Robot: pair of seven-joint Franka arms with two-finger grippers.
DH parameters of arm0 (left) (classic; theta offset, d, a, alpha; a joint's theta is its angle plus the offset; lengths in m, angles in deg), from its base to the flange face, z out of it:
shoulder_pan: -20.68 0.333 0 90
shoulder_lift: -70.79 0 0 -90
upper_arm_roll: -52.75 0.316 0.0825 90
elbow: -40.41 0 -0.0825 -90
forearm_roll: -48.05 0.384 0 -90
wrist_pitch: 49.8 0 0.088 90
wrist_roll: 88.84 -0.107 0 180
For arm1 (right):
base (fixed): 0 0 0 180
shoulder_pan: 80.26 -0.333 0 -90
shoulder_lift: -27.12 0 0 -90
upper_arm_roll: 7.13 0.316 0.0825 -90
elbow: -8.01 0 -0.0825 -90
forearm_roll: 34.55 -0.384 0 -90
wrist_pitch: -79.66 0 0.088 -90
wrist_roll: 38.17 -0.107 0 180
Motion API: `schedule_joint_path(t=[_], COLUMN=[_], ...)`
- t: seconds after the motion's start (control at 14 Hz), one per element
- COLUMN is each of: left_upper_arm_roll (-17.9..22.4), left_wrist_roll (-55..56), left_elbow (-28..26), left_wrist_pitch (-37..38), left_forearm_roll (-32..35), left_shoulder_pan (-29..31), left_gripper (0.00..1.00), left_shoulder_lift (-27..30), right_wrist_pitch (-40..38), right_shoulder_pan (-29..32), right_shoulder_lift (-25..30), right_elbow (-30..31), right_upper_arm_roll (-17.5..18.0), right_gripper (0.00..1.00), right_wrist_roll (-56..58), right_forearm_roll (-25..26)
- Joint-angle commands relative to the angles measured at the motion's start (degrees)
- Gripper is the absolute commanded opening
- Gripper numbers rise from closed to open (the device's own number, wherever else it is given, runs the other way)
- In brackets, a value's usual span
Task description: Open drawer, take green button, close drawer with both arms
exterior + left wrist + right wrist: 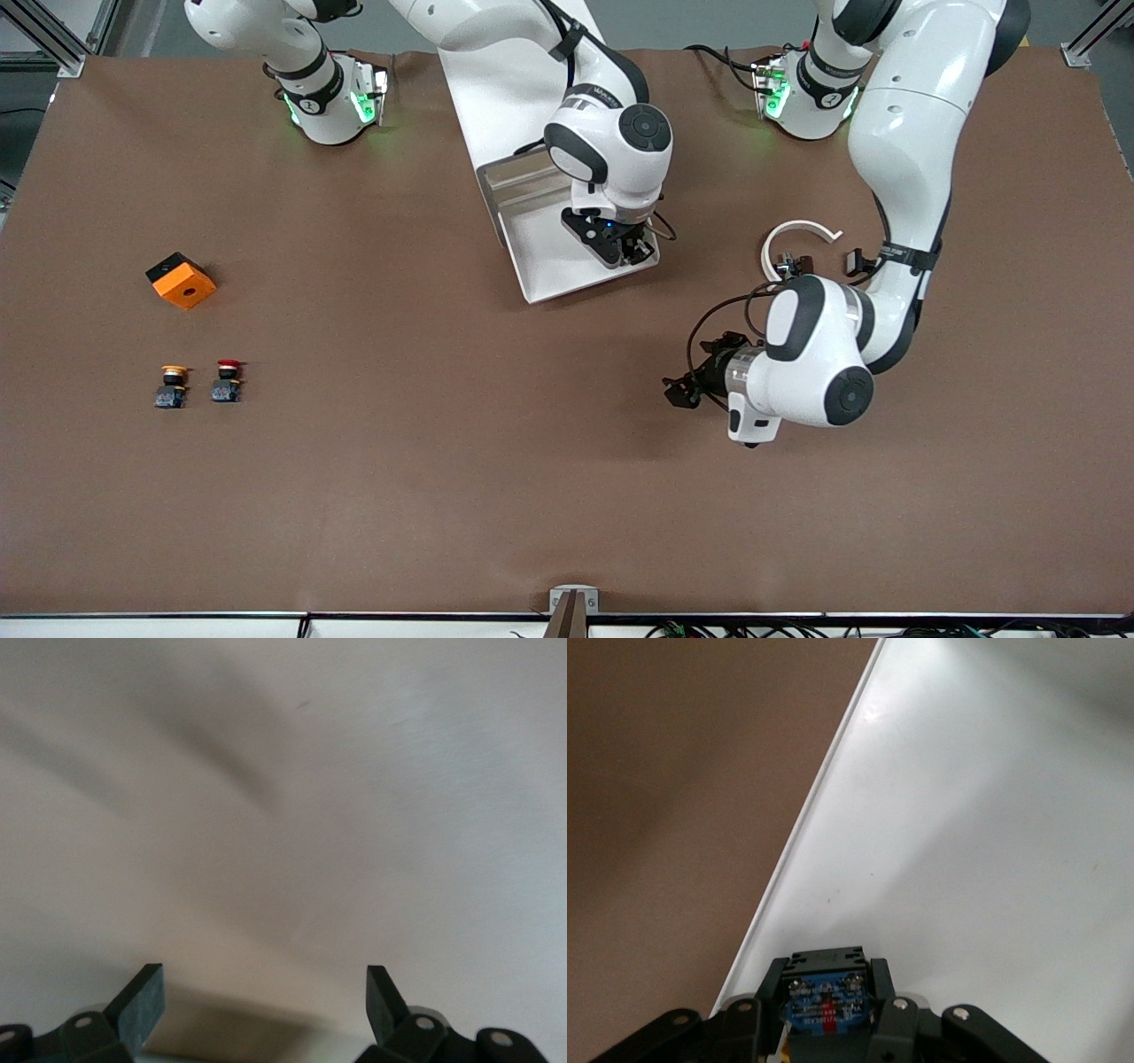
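The drawer is pulled open; inside it the button is clamped by the right gripper. The left gripper is held spread, waiting over the table. Lifting out and closing remain.

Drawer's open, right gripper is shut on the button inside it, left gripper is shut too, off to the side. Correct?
One thing is wrong: the left gripper is open, not shut; the left wrist view shows its fingers wide apart with nothing between them. The rest holds: the drawer is open and the right gripper is shut on the button inside it.
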Motion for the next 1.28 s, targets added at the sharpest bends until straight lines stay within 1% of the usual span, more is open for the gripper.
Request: schedule_joint_path(t=[0.0, 0.14, 0.21, 0.36, 0.43, 0.5, 0.64, 0.78, 0.93, 1.21], left_upper_arm_roll=[0.6, 0.6, 0.6, 0.8, 1.2, 2.5, 5.3, 7.5, 7.4, 7.3], left_wrist_roll=[-1.1, -1.3, -1.3, -1.3, -1.3, -1.4, -1.5, -1.4, -1.5, -1.5], left_elbow=[-1.0, -0.7, -0.7, -0.6, -0.6, -0.6, -0.6, -0.6, -0.6, -0.8], left_wrist_pitch=[-5.6, -6.3, -6.3, -6.6, -7.4, -8.1, -8.4, -9.3, -9.3, -9.3], left_forearm_roll=[4.1, 10.4, 12.7, 15.7, 16.2, 16.2, 16.2, 15.9, 15.7, 16.1], left_shoulder_pan=[-1.9, -2.8, -2.9, -3.7, -3.8, -4.5, -6.7, -8.2, -7.9, -8.2], left_gripper=[1.0, 1.0, 1.0, 1.0, 1.0, 1.0, 1.0, 1.0, 1.0, 1.0], left_shoulder_lift=[1.3, 1.3, 1.3, 1.2, 1.2, 1.2, 1.3, 1.3, 1.2, 0.6], right_wrist_pitch=[0.1, -0.4, -0.8, -1.8, -3.3, -4.6, -7.0, -10.0, -15.1, -21.9], right_shoulder_pan=[-0.3, 0.3, 0.9, 2.6, 3.1, 4.0, 5.8, 7.9, 11.4, 19.6], right_shoulder_lift=[-0.7, -0.3, -0.2, 0.0, 0.1, 0.2, 0.4, 1.1, 2.0, 7.1], right_elbow=[-1.4, -2.0, -3.4, -5.9, -7.8, -9.1, -10.6, -11.9, -12.1, -12.0], right_upper_arm_roll=[-0.4, -0.4, -0.4, -0.1, -0.1, 0.0, 0.4, 0.4, 0.4, 0.1], right_gripper=[0.0, 0.0, 0.0, 0.0, 0.0, 0.0, 0.0, 0.0, 0.0, 0.0], right_wrist_roll=[-1.2, -0.9, -0.9, -0.8, -0.1, 0.5, 2.8, 7.2, 15.0, 29.5], right_forearm_roll=[0.4, 0.1, -0.3, -3.0, -3.2, -3.4, -3.5, -4.8, -5.0, -5.2])
